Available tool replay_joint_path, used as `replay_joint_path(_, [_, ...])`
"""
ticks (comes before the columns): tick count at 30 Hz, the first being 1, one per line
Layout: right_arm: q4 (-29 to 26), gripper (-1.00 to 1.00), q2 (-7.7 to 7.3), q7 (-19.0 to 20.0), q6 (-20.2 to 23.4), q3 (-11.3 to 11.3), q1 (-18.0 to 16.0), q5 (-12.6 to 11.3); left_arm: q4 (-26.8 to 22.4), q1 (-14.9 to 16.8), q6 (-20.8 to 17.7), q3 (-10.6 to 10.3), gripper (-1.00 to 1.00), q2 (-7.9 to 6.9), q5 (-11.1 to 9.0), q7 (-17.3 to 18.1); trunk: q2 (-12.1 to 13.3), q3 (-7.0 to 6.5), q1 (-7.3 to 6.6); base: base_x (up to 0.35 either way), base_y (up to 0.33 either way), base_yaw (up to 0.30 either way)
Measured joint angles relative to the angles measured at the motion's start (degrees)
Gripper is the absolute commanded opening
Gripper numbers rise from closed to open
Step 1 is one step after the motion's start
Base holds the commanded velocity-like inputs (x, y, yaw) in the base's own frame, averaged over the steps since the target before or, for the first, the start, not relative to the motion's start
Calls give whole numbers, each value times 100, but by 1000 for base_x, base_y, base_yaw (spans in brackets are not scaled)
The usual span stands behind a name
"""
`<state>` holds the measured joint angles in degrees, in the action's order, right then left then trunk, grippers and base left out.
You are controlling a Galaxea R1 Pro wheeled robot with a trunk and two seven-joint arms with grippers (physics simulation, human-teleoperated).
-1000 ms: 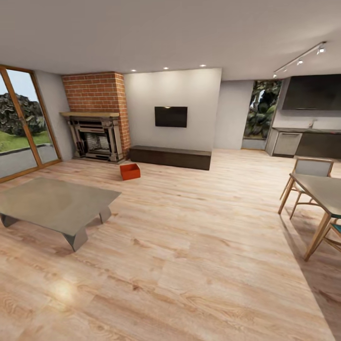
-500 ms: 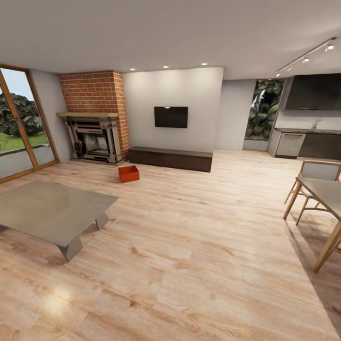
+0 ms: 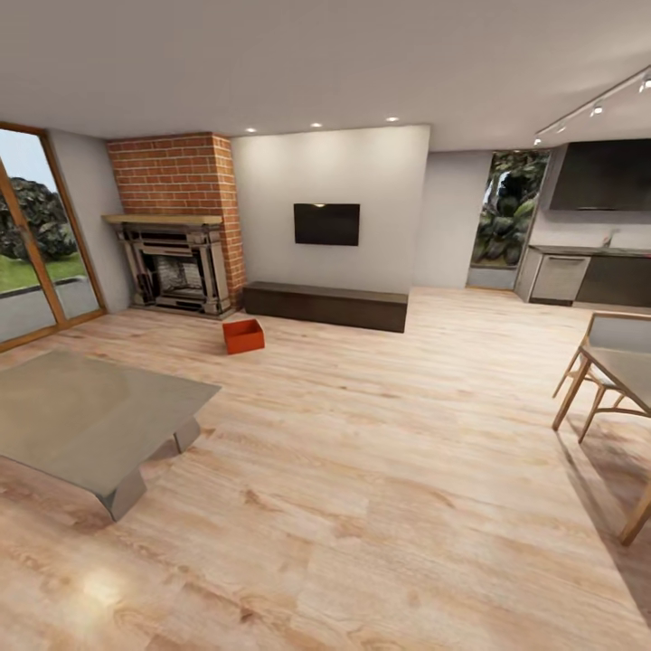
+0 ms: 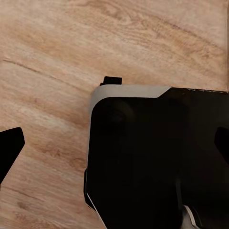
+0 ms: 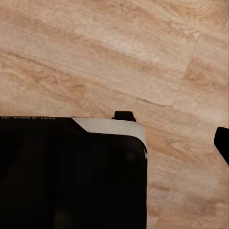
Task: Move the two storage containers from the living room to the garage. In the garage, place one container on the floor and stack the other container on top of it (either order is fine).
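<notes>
One orange-red storage container (image 3: 243,335) stands on the light wood-plank flooring of the living room (image 3: 362,434), in front of the brick fireplace (image 3: 176,262) and near the left end of the long dark low cabinet (image 3: 327,306). It is far ahead of me, in the head view. In the left wrist view my left gripper (image 4: 116,143) is open, its dark fingertips (image 4: 9,148) spread wide above my black base and the planks, with nothing between them. My right gripper (image 5: 114,145) likewise hangs open and empty over the base; one fingertip (image 5: 222,142) shows at the picture's edge.
A low grey coffee table (image 3: 86,420) stands near left. A wooden dining table and chairs (image 3: 615,371) sit at the right. A black wall screen (image 3: 326,223) hangs above the cabinet. Glass doors (image 3: 36,244) line the left wall, and a kitchen counter (image 3: 588,276) lies far right.
The whole head view has shifted: the camera has moved straight forward. The container and furniture themselves have not moved.
</notes>
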<state>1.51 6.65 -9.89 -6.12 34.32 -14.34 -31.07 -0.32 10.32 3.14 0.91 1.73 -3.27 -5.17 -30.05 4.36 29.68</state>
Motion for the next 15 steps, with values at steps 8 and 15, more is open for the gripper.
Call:
replay_joint_path(8, [0,100,6,0,6,0,0,-42,2,1,-2,0,100,1,0,0,0,0,0,326,0,-111])
replay_joint_path(15, [0,100,6,0,7,0,0,-43,2,1,-2,0,100,-1,0,0,0,0,0,326,0,-223])
